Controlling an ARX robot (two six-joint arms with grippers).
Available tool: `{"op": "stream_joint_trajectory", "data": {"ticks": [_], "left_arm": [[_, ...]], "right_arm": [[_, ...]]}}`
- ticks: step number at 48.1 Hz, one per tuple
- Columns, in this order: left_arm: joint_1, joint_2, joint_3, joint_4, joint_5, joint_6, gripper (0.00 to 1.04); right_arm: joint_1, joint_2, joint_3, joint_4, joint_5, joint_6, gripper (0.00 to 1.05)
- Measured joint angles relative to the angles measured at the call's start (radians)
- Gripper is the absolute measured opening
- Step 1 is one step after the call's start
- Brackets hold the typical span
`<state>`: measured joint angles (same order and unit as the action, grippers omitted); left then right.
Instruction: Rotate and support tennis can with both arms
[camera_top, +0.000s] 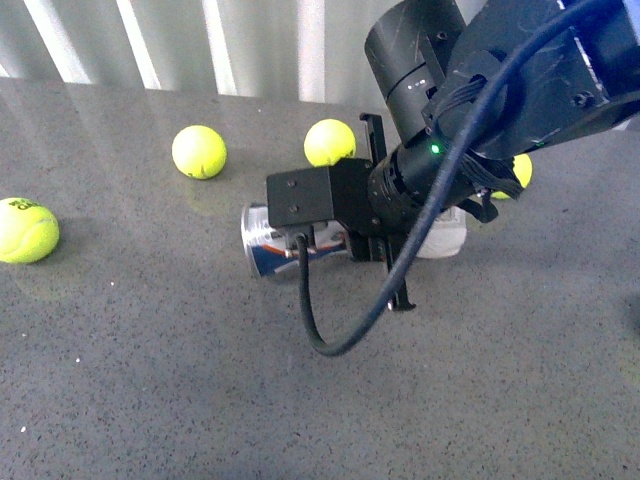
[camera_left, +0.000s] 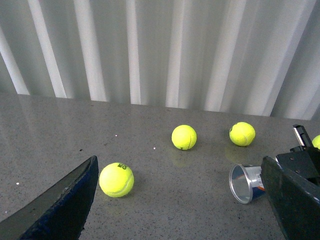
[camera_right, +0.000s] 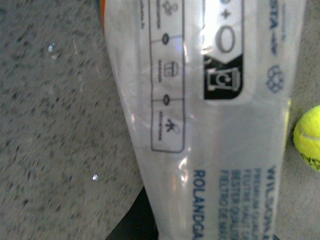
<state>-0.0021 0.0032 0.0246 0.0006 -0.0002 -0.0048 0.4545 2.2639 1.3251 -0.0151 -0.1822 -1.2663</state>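
The tennis can (camera_top: 268, 240) lies on its side on the grey table, its open metal-rimmed end facing left. My right gripper (camera_top: 388, 215) is shut on the can's middle, one finger above it and one below, and the arm hides most of the can. In the right wrist view the can's white label (camera_right: 210, 125) fills the picture, with a dark finger (camera_right: 132, 225) against it. In the left wrist view the can's open end (camera_left: 246, 183) lies beyond my left gripper's wide-open fingers (camera_left: 60, 205). The left gripper (camera_left: 177, 220) is empty and well short of the can.
Several yellow-green tennis balls lie on the table: one at far left (camera_top: 25, 229), two behind the can (camera_top: 198, 151) (camera_top: 329, 141), and one behind the right arm (camera_top: 518, 172). One ball (camera_left: 116, 179) sits near the left gripper's finger. A ribbed white wall (camera_left: 150, 50) backs the table.
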Motion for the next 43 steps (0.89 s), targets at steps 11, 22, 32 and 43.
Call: {"op": "stream_joint_trajectory", "data": {"ticks": [11, 22, 32, 43], "left_arm": [[0.000, 0.000, 0.000, 0.000, 0.000, 0.000, 0.98], [0.000, 0.000, 0.000, 0.000, 0.000, 0.000, 0.98], [0.000, 0.000, 0.000, 0.000, 0.000, 0.000, 0.98], [0.000, 0.000, 0.000, 0.000, 0.000, 0.000, 0.98]], "right_arm": [[0.014, 0.078, 0.061, 0.094, 0.006, 0.121, 0.13], [0.029, 0.092, 0.068, 0.116, 0.026, 0.184, 0.23], [0.044, 0.094, 0.041, 0.170, 0.014, 0.320, 0.56], [0.055, 0.051, -0.013, 0.159, -0.007, 0.468, 0.95]]}}
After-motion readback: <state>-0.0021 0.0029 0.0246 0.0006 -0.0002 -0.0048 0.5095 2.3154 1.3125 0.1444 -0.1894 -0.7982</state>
